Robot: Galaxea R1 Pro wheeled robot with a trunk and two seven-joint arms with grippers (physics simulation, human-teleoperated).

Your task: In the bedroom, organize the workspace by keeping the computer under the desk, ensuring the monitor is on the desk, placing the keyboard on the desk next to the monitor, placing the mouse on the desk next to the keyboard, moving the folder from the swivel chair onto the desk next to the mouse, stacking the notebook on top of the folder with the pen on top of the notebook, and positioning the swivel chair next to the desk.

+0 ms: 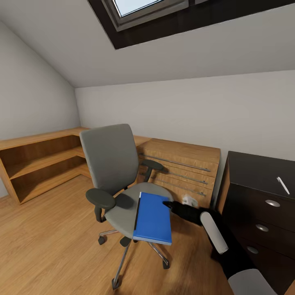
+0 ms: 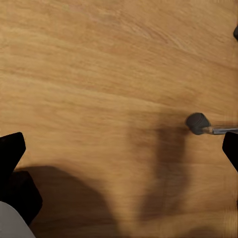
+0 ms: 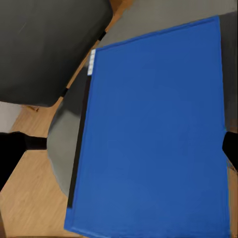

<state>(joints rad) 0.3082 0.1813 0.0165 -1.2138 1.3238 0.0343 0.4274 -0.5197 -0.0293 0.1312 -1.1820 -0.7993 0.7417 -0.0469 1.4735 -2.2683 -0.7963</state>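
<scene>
The folder (image 1: 153,219) lies flat on the swivel chair (image 1: 110,164) seat, its front end jutting past the seat's front edge and its long axis running from the backrest outward. The right gripper (image 1: 169,204), jaws spread, hovers just beside the folder's right long edge, much the nearer arm. The left gripper (image 2: 119,148), also spread, hangs over the floor (image 2: 109,59).

Head camera overlooks swivel chair (image 1: 119,180); right wrist camera shares its folder (image 3: 153,134) closely

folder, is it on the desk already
No, the blue folder lies on the seat of the swivel chair, overhanging its front edge.
</scene>
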